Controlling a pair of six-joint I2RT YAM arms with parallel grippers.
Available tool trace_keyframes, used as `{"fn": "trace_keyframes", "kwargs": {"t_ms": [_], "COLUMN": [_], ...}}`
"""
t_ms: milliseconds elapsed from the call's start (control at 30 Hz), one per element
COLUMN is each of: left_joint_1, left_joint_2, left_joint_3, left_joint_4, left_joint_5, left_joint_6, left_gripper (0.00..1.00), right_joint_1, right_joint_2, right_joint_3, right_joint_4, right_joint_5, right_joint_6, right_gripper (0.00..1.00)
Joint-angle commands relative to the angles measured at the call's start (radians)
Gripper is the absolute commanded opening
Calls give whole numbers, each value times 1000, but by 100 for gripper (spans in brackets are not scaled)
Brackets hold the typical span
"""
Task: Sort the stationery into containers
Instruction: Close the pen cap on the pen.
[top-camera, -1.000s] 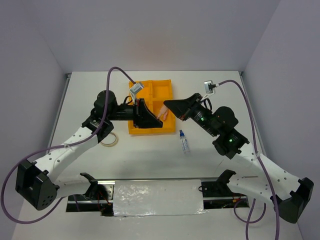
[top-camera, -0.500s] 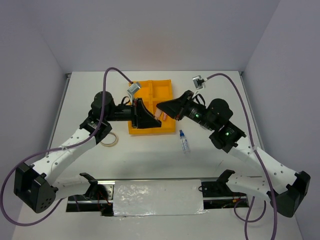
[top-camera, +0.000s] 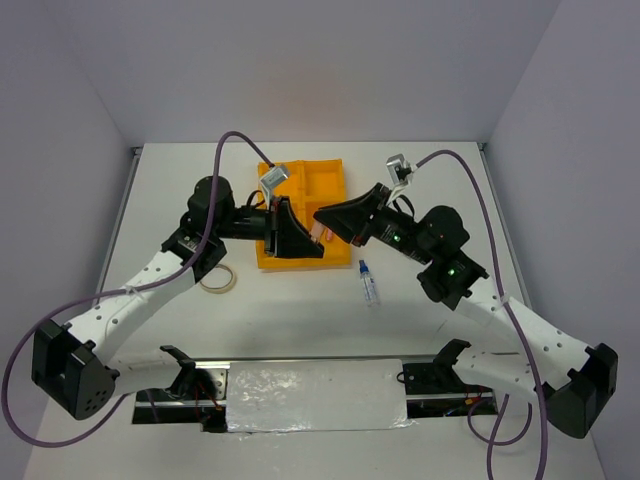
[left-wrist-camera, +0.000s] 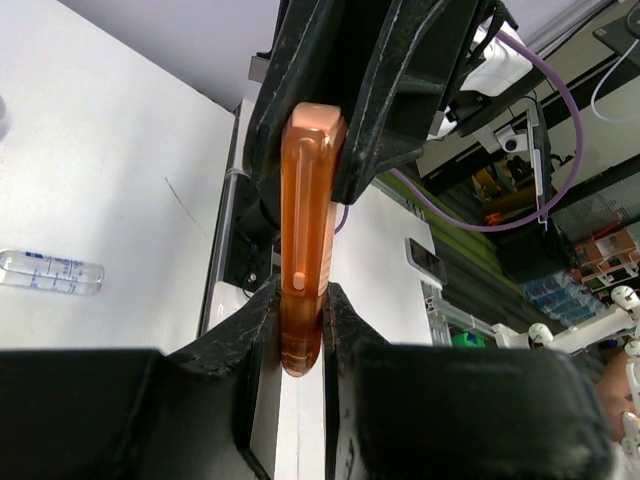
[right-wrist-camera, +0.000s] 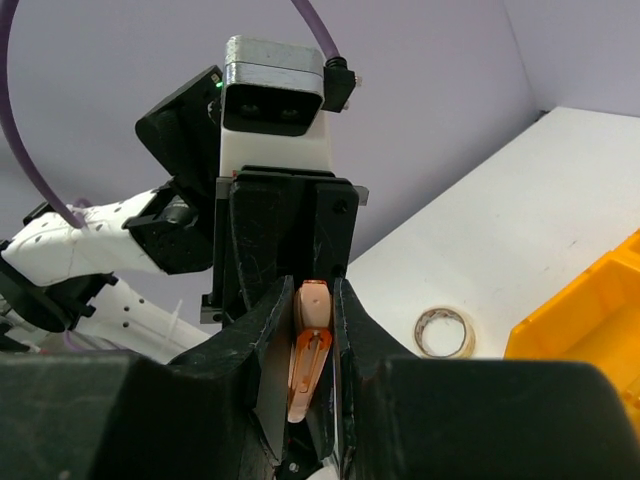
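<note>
A translucent pink-orange stick (left-wrist-camera: 305, 230) is pinched at both ends. My left gripper (left-wrist-camera: 300, 330) is shut on one end and my right gripper (right-wrist-camera: 312, 300) is shut on the other end of the stick (right-wrist-camera: 308, 350). In the top view the two grippers meet tip to tip over the near right part of the orange-yellow tray (top-camera: 300, 175), left gripper (top-camera: 308, 243) and right gripper (top-camera: 322, 218), with the stick (top-camera: 322, 233) between them. The clear bottle with blue cap (top-camera: 369, 285) lies on the table right of the tray. The beige tape ring (top-camera: 219, 279) lies to the left.
The bottle (left-wrist-camera: 50, 272) shows at the left wrist view's left edge. The tape ring (right-wrist-camera: 444, 333) and a tray corner (right-wrist-camera: 590, 320) appear in the right wrist view. Purple cables arch over both arms. Walls close the table on three sides.
The right arm has swung left, bringing its gripper closer over the tray against the left gripper. The left arm shifted only slightly. Both jaws stay as they were.
</note>
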Motion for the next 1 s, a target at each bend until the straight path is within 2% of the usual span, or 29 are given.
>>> {"fn": "trace_keyframes", "kwargs": {"t_ms": [0, 300, 400, 500, 567, 667, 733, 800, 833, 900, 967], "left_joint_1": [34, 121, 164, 166, 166, 166, 166, 166, 166, 166, 166], "left_joint_2": [17, 60, 62, 66, 62, 40, 25, -3, -13, -39, -58], "left_joint_3": [114, 185, 196, 214, 191, 131, 83, 62, 52, 42, 41], "left_joint_4": [171, 222, 235, 179, 157, 93, 70, 24, 6, -42, -60], "left_joint_5": [-288, -225, -201, -193, -170, -158, -164, -184, -199, -245, -273], "left_joint_6": [-13, -35, -53, -10, 10, 45, 54, 54, 60, 68, 79], "left_gripper": [0, 0, 0, 0, 0, 0, 1, 12, 28, 41, 48], "right_joint_1": [68, 140, 162, 164, 165, 156, 147, 147, 145, 145, 139], "right_joint_2": [35, 126, 146, 132, 118, 124, 132, 138, 138, 140, 140], "right_joint_3": [-92, -217, -215, -196, -162, -68, -33, -13, -11, -5, -4], "right_joint_4": [-137, -95, -129, -117, -155, -253, -217, -206, -174, -166, -146], "right_joint_5": [-324, -369, -386, -391, -347, -194, -185, -159, -153, -124, -103], "right_joint_6": [18, -44, -67, -47, -35, 10, 51, 113, 128, 157, 179], "right_gripper": [0, 0, 0, 0, 0, 0, 0, 0, 0, 0, 0]}}
